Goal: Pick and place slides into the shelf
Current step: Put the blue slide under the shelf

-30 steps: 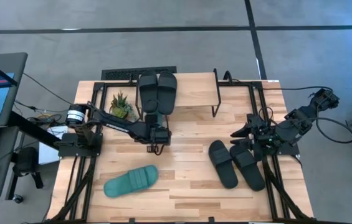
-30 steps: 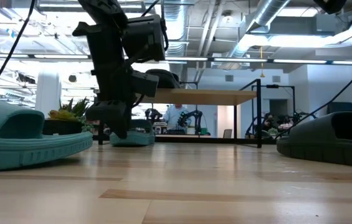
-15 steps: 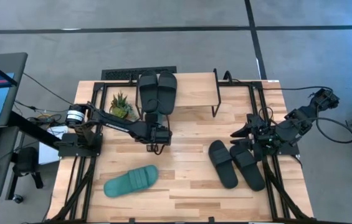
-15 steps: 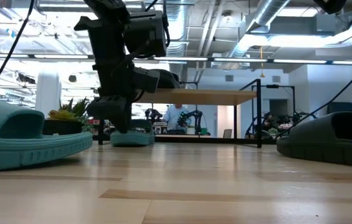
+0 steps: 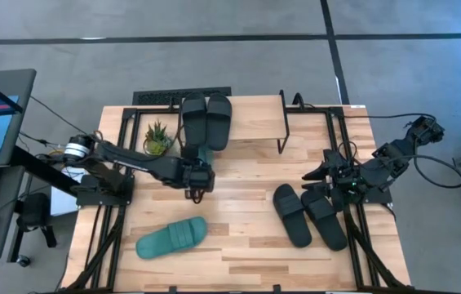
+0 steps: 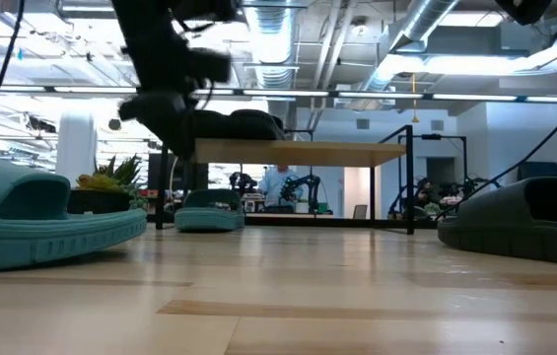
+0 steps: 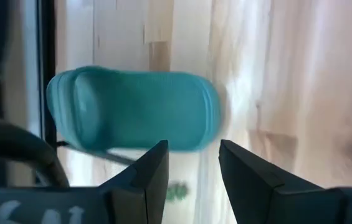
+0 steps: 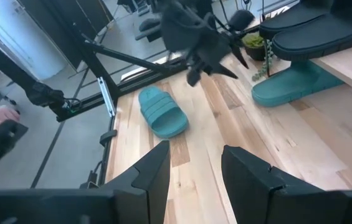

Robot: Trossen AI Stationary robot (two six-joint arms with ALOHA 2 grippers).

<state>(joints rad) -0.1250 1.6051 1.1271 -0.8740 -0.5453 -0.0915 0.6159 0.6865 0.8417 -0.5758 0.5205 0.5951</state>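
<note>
While both arms' fingers stand spread and empty, slides (image 5: 171, 238) lie on the wooden tabletop (image 5: 246, 253).

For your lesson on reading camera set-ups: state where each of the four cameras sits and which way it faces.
High view: overhead, straight down on the table, both arms.
Low view: at tabletop height, level towards the shelf; left arm overhead.
Left wrist view: above the teal slide under the shelf; own open jaws.
Right wrist view: across the table; own open jaws, left arm beyond.
Shared: that slide appears in both wrist views.
</note>
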